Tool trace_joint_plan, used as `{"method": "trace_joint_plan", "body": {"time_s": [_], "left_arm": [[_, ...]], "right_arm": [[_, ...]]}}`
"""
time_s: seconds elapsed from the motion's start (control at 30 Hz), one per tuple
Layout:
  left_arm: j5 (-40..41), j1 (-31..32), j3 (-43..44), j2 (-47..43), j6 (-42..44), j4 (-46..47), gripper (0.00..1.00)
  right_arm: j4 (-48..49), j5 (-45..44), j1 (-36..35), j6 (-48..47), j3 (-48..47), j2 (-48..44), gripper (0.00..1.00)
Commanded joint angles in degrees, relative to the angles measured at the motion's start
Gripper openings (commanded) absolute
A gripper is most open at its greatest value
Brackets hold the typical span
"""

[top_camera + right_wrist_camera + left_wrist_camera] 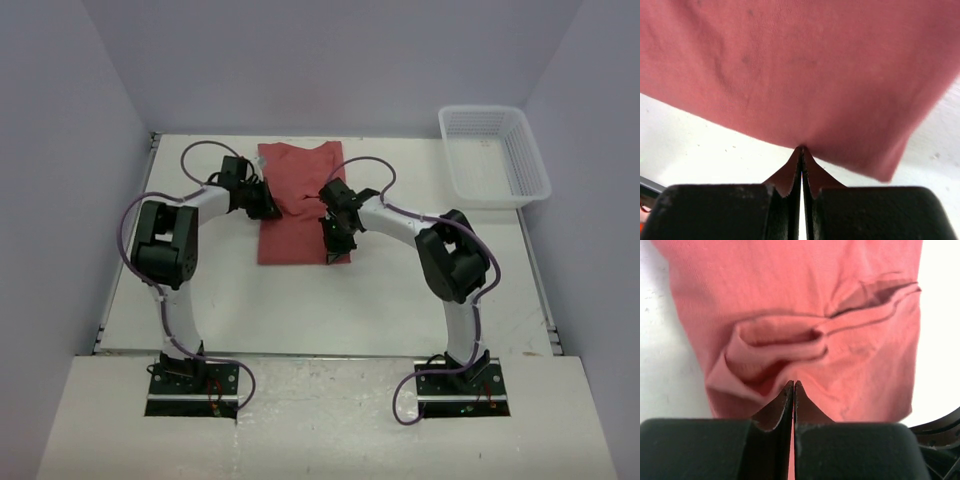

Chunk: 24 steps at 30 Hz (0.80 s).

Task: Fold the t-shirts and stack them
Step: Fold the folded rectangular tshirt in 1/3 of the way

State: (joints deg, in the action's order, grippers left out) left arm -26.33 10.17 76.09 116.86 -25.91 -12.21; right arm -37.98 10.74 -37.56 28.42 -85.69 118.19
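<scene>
Lying partly folded on the white table (300,300), the red t-shirt (290,235) is just below left gripper (793,385) and right gripper (801,149), both jaws shut tight and empty.

White arms (178,315), black joints (163,242), looping purple cables (127,215)

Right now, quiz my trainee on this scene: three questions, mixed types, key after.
1. True or false: the white basket holds a folded t-shirt.
2. The right gripper is: A) wide open; B) shut and empty over the t-shirt's edge; C) gripping the basket.
3. Fill in: the basket stands at the far ____ corner of the table.
Key: 1 false; 2 B; 3 right.
</scene>
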Motion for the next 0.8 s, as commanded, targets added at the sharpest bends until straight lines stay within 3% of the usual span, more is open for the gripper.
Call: {"method": "trace_joint_plan", "body": {"time_s": [0.0,0.27,0.77], "left_arm": [[0.3,-0.4,-1.1,-7.8,0.1,1.6,0.00],[-1.5,-0.1,2.2,-9.3,-0.7,0.4,0.00],[-2.3,3.1,3.2,-3.8,-1.6,2.5,0.00]], "right_arm": [[-2.9,-4.4,-0.4,-1.0,-3.1,-5.9,0.00],[-8.8,-6.1,0.3,-1.6,-13.4,-1.8,0.00],[-8.7,-4.6,3.4,-2.1,-13.9,1.7,0.00]]}}
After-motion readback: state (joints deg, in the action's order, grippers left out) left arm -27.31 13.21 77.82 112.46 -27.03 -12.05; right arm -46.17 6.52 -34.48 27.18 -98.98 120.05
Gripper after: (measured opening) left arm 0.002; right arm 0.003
